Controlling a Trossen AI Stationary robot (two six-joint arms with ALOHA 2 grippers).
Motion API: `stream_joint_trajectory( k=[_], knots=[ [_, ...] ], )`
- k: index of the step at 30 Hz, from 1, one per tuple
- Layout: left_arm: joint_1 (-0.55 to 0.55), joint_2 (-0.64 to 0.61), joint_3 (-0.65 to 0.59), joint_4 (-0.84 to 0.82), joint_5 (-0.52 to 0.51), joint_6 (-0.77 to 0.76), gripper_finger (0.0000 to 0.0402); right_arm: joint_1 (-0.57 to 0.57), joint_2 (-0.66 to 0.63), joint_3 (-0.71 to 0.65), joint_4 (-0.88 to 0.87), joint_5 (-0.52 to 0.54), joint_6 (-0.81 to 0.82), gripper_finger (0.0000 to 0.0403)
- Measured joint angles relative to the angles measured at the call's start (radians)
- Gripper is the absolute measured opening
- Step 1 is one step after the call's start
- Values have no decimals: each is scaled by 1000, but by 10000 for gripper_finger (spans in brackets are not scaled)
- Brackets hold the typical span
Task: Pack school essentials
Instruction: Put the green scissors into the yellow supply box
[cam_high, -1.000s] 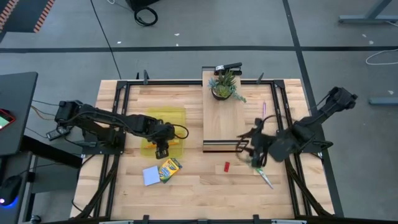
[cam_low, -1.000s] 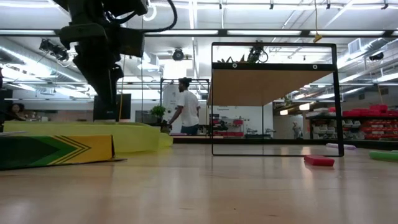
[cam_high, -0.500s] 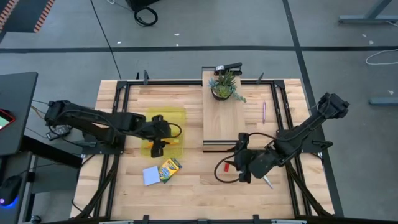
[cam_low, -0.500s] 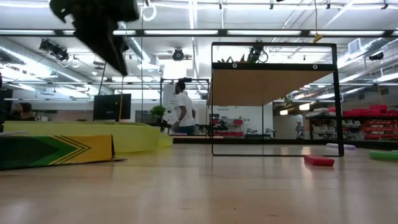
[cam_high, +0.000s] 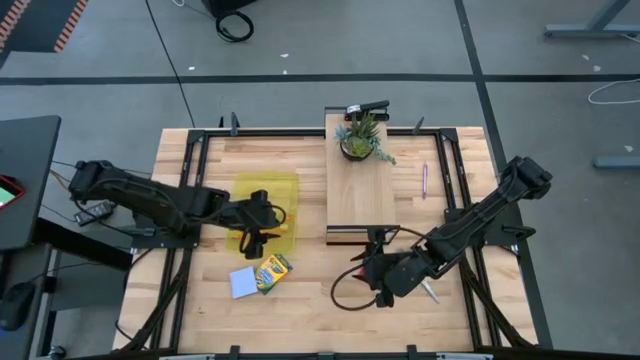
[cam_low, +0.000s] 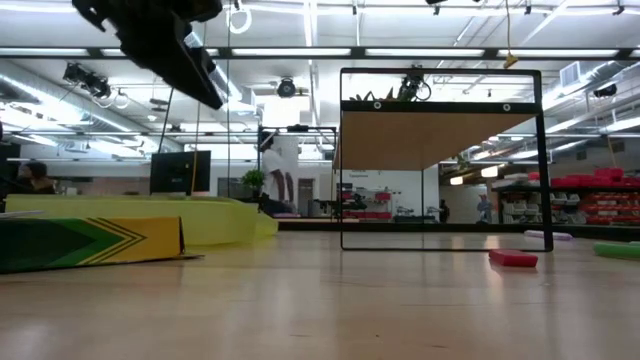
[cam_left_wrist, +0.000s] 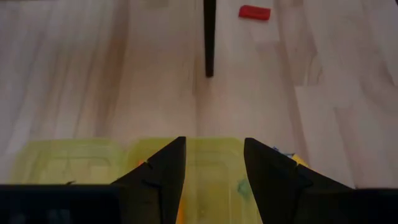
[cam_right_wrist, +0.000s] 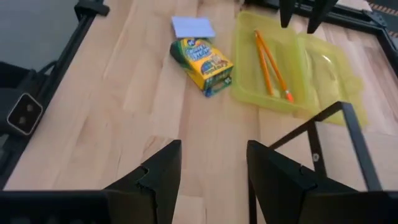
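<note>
My left gripper (cam_left_wrist: 214, 149) (cam_high: 255, 235) hangs open above the yellow translucent case (cam_high: 265, 205), tipped, as the low view (cam_low: 165, 40) shows. Orange pencils (cam_right_wrist: 270, 62) lie in the case (cam_right_wrist: 292, 68). The crayon box (cam_high: 270, 270) (cam_right_wrist: 202, 59) and pale blue notepad (cam_high: 243, 282) (cam_right_wrist: 193, 26) lie flat near the case. My right gripper (cam_right_wrist: 213, 152) (cam_high: 372, 275) is open over bare wood near the table's middle. The red block (cam_low: 513, 258) (cam_left_wrist: 254, 12) lies on the table. The purple pen (cam_high: 424, 180) lies far right. The scissors (cam_high: 430, 290) are mostly hidden by my right arm.
A wooden riser (cam_high: 360, 195) on a black frame (cam_low: 440, 160) stands at the middle far side, with a potted plant (cam_high: 360, 135) on it. Bare wood lies along the near edge. A black frame rail (cam_right_wrist: 74, 46) borders the table.
My right gripper has swung from the right side toward the table's left and near edge, ending in front of the riser. My left gripper has risen from the case and tipped from pointing straight down to a slant.
</note>
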Motion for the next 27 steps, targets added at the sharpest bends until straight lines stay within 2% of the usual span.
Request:
stream_joint_trajectory(
  k=[4,10,22,27],
  knots=[
    [-22,-17,-44,49,-3,-12,171,0,15,0,25,-14,-4,188],
    [-34,-122,-162,186,-2,-28,171,-14,40,33,43,-27,-13,188],
    [-34,-318,-384,445,-3,-75,171,-89,240,256,-24,-180,-213,188],
    [-41,-351,-472,627,3,-80,172,-102,301,300,-65,-219,-349,188]
  ],
)
